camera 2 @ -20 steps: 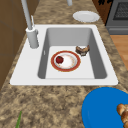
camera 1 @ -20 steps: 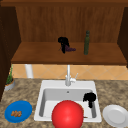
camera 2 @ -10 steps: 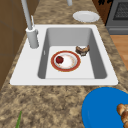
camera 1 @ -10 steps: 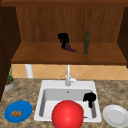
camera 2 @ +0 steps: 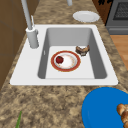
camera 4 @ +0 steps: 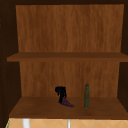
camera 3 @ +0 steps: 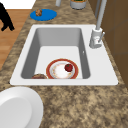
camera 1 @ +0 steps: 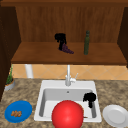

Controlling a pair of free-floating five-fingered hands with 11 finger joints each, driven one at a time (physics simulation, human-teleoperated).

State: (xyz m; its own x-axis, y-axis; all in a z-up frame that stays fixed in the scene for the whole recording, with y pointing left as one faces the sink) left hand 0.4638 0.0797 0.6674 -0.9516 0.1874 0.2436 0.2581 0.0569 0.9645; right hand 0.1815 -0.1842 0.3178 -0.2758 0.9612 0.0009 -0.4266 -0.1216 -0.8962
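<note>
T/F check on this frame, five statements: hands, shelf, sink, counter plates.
1. The left hand is at the purple thing on the lower shelf. True.
2. The green bottle lies on its side. False: it stands upright, to the right of the purple thing.
3. The right hand hangs over the right part of the sink. True.
4. The red-rimmed plate in the sink bears nothing. False: a small red item sits on it.
5. The blue plate is right of the sink. False: it is on the left; the white plate is on the right.
</note>
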